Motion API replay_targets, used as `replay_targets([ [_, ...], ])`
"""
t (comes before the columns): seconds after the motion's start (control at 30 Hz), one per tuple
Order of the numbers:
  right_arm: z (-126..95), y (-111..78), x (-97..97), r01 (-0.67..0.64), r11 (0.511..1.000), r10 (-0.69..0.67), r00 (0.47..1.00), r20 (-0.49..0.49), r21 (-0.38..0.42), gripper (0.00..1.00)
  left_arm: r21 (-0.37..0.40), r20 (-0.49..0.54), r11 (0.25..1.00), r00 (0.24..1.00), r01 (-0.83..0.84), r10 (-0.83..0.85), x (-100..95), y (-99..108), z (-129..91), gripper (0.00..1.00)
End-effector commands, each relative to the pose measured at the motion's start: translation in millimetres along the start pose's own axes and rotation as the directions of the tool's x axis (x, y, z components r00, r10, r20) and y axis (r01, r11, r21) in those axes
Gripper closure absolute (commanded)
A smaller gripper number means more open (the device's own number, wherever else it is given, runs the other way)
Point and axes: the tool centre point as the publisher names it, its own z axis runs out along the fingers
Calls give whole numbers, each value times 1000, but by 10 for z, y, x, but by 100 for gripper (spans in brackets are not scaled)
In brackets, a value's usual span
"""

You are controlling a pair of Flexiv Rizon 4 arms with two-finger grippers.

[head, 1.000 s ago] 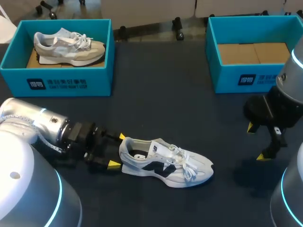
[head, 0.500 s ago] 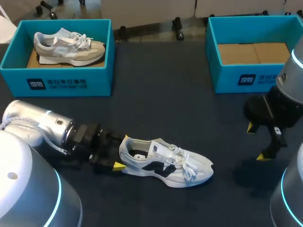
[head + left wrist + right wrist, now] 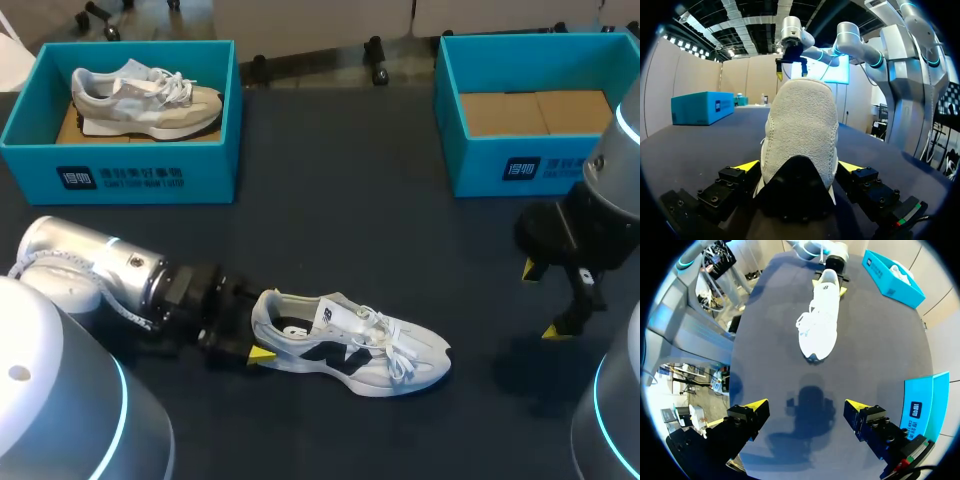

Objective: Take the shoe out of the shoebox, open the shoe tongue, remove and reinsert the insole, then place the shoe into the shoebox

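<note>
Dark table (image 3: 400, 250) bears white shoe (image 3: 350, 345), heel between spread left fingers (image 3: 262, 353)

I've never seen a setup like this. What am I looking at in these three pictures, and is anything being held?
This is a robot with two arms at a dark table. The wide picture looks down from above and behind it; the two round ones come from cameras on its wrists. On the table lies a white shoe, and at the back stand two blue boxes: the left box holds a grey shoe, the right box only cardboard. The left gripper has its open fingers either side of the white shoe's heel, which fills its wrist view; it doesn't seem to squeeze yet. The right gripper hangs open over bare table, holding nothing.
</note>
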Motion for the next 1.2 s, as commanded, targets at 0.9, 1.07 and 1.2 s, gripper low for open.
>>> replay_targets([
  [0.9,12,2,0,0,1000,0,1000,1,2,0,39,33,999,999,5,-6,6,3,261,0],
  [1.07,12,2,0,0,1000,0,1000,1,2,0,38,42,999,999,4,-6,9,26,271,100],
  [1.2,12,2,0,0,1000,0,1000,1,2,0,54,61,999,998,1,-4,32,53,238,100],
])
